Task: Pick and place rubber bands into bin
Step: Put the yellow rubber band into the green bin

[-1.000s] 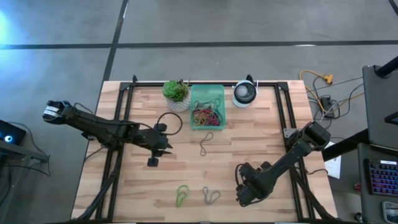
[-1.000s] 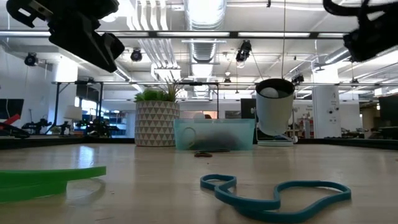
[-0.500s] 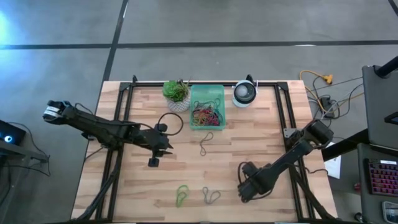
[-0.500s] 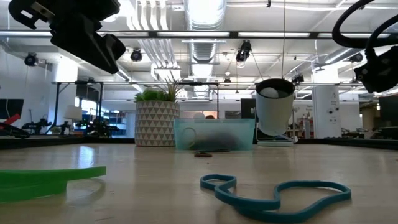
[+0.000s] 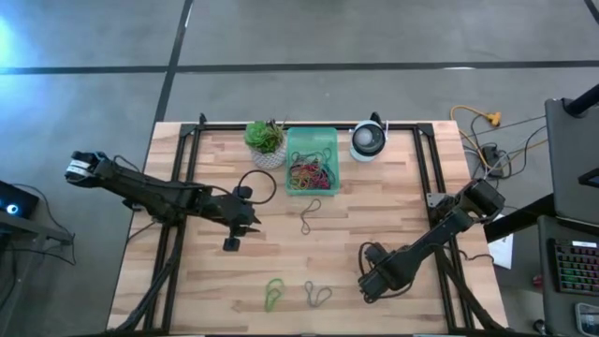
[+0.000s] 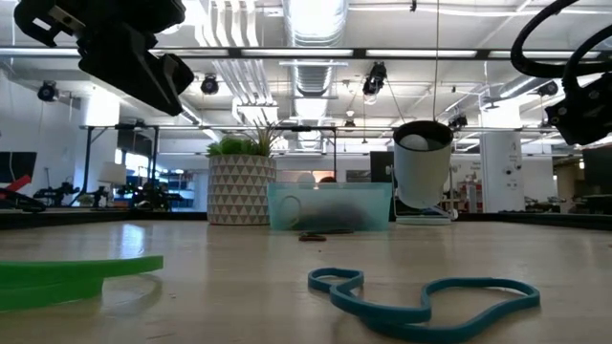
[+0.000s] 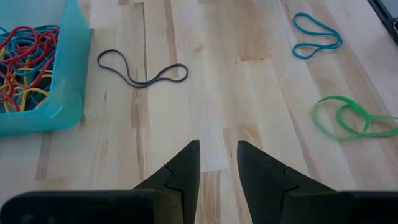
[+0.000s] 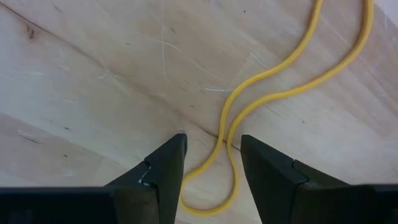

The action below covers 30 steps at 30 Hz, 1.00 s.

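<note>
since a second ago the right arm has slid a little toward the bench's right side and near edge, while the left arm has not shifted. the right gripper (image 5: 372,285) now hangs low over the front right part of the bench (image 5: 393,220), and its wrist view shows its fingers (image 8: 163,171) spread apart with a yellow rubber band (image 8: 280,74) lying flat on the wood between them, not pinched. the left gripper (image 5: 251,222) hovers over the middle left of the bench, its fingers (image 7: 182,168) parted and holding nothing. the bin (image 5: 311,161) sits at the far edge between a potted plant (image 5: 266,140) and a round white device (image 5: 369,142), and it holds a tangle of red, yellow and blue rubber bands (image 5: 313,172). a dark band (image 5: 309,214) lies just in front of the bin. a green band (image 5: 274,294) and a blue band (image 5: 317,295) lie side by side near the front edge, well apart from the bin.
</note>
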Motion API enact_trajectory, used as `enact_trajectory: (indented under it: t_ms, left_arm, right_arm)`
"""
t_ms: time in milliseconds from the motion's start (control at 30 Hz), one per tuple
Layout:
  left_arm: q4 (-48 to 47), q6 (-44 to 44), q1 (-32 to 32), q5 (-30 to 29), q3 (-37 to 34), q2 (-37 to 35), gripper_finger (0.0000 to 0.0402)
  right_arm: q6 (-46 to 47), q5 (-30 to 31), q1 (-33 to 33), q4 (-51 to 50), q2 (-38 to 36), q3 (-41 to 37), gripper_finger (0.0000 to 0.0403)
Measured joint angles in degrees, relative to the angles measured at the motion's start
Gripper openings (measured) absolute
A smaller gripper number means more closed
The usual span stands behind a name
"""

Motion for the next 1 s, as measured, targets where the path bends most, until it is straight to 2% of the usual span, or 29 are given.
enact_trajectory:
  t_ms: [600, 1000]
  left_arm:
    - [0.0, 0.1, 0.0, 0.0, 0.0, 0.0, 0.0091]
    - [0.0, 0.1, 0.0, 0.0, -0.1, 0.0, 0.0091]
  right_arm:
    - [-2.2, 1.7, 1.1, 4.9, -0.3, -2.2, 0.0142]
    - [-6.7, 8.1, 1.3, 5.2, -1.0, 0.1, 0.0112]
